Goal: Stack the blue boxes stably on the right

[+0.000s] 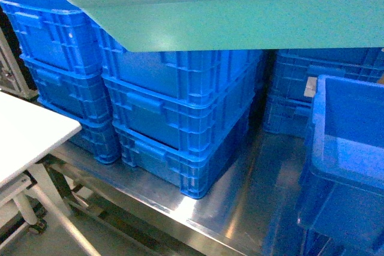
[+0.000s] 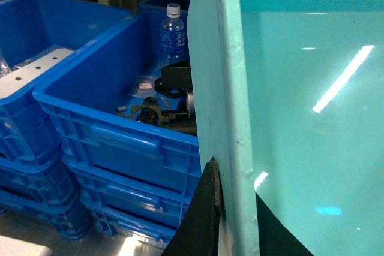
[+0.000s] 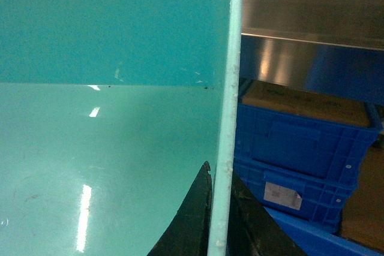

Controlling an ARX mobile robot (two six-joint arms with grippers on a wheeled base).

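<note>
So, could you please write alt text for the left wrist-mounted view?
A light turquoise plastic tub fills the right side, its rim pinched by the left gripper. Beyond it, stacked royal-blue ribbed crates; the top one holds a clear water bottle and dark parts.

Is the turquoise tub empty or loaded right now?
Empty as far as visible: both wrist views show the turquoise tub's glossy inside bare, only light reflections. The rest of its inside is out of view.

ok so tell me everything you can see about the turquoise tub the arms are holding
The turquoise tub is smooth, glossy plastic with sloping walls and a flat rim, light streaks reflecting on its inside. It is held raised above the stacked blue crates, filling the top of the head view. The left gripper and the right gripper each pinch the rim on opposite sides, one finger inside and one outside. Faint scuffs mark its inner surface.
</note>
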